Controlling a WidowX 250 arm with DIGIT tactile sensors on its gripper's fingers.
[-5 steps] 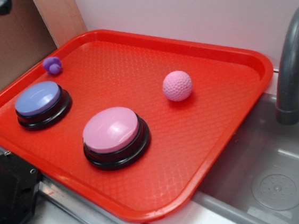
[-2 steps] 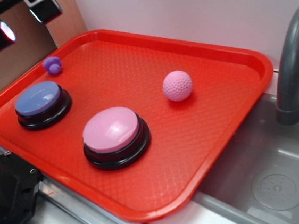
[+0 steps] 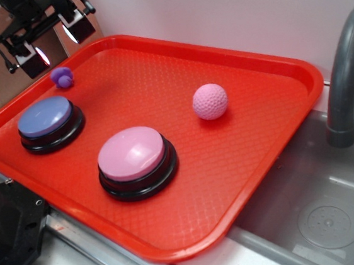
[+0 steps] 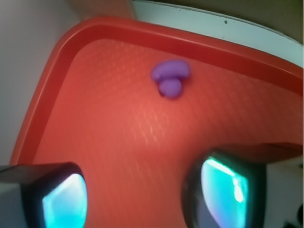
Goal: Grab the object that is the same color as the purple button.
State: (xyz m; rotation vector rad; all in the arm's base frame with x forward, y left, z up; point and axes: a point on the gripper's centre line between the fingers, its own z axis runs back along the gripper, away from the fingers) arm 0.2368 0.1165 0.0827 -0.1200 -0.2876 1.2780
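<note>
Four things are sitting on the red tray (image 3: 264, 117): the purple button (image 3: 45, 118) near its left edge, a pink button (image 3: 132, 154) at the front middle, a pink golf ball (image 3: 210, 101) toward the right, and the object (image 3: 61, 77), a small knobbly purple toy, in the far left corner. The object is lying just behind the purple button, not touching it, and close to the tray's raised rim. The pink golf ball is resting well apart from both buttons.

The gripper (image 3: 53, 41) is hanging in the air above the tray's far left corner, over and slightly behind the object, with its jaws spread wide and nothing between them. Its two fingers (image 3: 78, 26) are showing pale, lit pads facing each other across the gap.

From the wrist view, the object (image 4: 170, 78) is showing as two rounded lumps, a wider one above a smaller one, lying on the textured tray floor (image 4: 109, 142) near the curved corner rim. Both fingertips (image 4: 64, 199) are sitting at the bottom of that view, glowing teal, well apart from the object, which is lying ahead of the gap between them and nearer the right-hand fingertip's side.

A grey faucet (image 3: 348, 70) is standing over the sink (image 3: 325, 218) to the right of the tray.
</note>
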